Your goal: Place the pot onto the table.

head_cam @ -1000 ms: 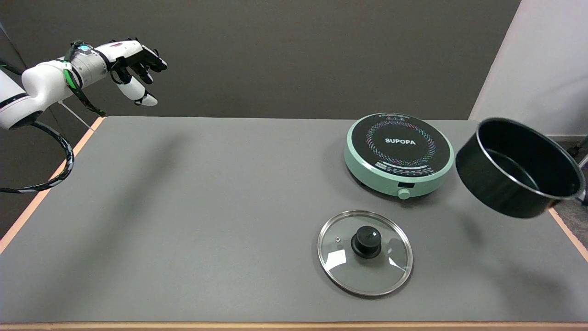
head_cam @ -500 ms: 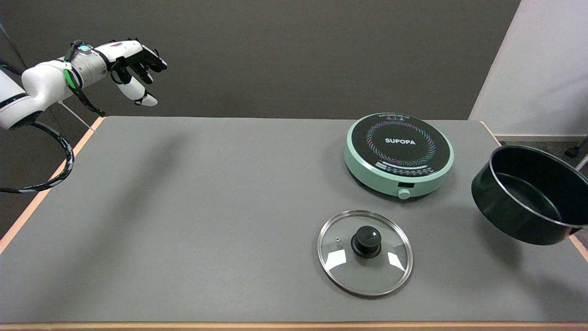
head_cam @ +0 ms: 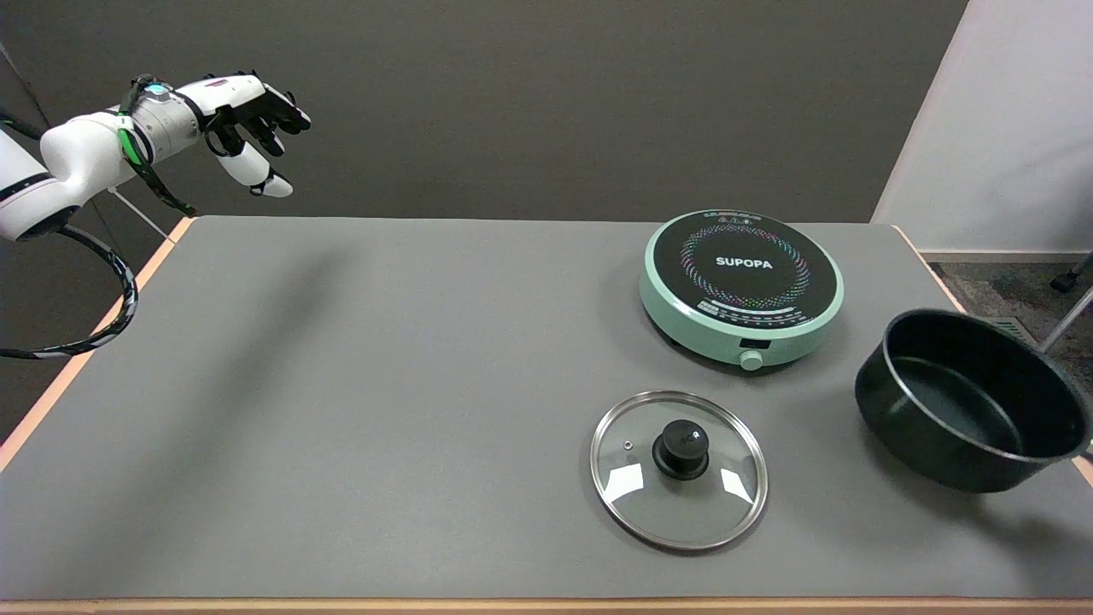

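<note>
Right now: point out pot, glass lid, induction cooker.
pot (head_cam: 956, 401), head view, inner floor.
glass lid (head_cam: 680, 448), head view, black knob.
induction cooker (head_cam: 744, 263), head view, black top plate.

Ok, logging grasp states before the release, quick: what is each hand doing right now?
Right hand: out of view; nothing shows what it does with the pot.
Left hand: idle in the air, holding nothing.

White arm (head_cam: 73, 162), green cable, black-white robot hand (head_cam: 248, 115).
</note>
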Action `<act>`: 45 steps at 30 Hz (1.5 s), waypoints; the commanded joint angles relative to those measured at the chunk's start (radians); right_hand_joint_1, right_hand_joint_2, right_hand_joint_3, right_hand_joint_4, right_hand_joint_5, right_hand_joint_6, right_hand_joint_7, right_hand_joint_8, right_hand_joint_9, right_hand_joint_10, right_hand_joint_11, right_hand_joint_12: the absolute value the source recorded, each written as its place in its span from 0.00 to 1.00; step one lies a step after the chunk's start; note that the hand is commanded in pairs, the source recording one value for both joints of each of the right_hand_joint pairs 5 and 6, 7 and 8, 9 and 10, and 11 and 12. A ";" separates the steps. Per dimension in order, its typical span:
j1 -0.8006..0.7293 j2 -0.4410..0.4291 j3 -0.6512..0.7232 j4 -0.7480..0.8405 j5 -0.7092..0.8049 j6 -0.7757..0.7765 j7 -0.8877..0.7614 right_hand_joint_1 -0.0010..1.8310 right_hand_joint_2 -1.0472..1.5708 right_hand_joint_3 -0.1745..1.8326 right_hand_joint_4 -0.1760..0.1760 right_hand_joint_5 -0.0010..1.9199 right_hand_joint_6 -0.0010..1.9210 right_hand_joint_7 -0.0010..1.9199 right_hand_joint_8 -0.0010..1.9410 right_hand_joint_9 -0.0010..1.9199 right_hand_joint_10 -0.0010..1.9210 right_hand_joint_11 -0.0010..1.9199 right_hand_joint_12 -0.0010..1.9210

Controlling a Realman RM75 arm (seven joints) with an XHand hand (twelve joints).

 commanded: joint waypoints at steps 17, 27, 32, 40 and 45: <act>0.089 0.045 -0.079 -0.261 -0.001 -0.190 -0.078 0.56 0.82 0.72 0.41 1.00 1.00 1.00 0.99 1.00 1.00 1.00 1.00; 0.090 0.075 -0.063 -0.253 -0.001 -0.206 -0.140 0.55 0.83 0.66 0.29 0.93 0.93 0.93 0.92 0.93 0.93 0.93 0.93; 0.073 0.086 -0.048 -0.249 -0.001 -0.225 -0.170 0.47 0.89 0.62 0.27 0.73 0.73 0.73 0.72 0.73 0.73 0.73 0.73; 0.027 0.082 0.006 -0.213 -0.006 -0.221 -0.172 0.45 0.61 0.99 0.57 0.60 0.60 0.60 0.60 0.60 0.60 0.60 0.60; 0.005 0.082 0.032 -0.212 -0.010 -0.216 -0.172 0.67 0.14 1.00 0.00 0.19 0.19 0.19 0.19 0.19 0.19 0.19 0.19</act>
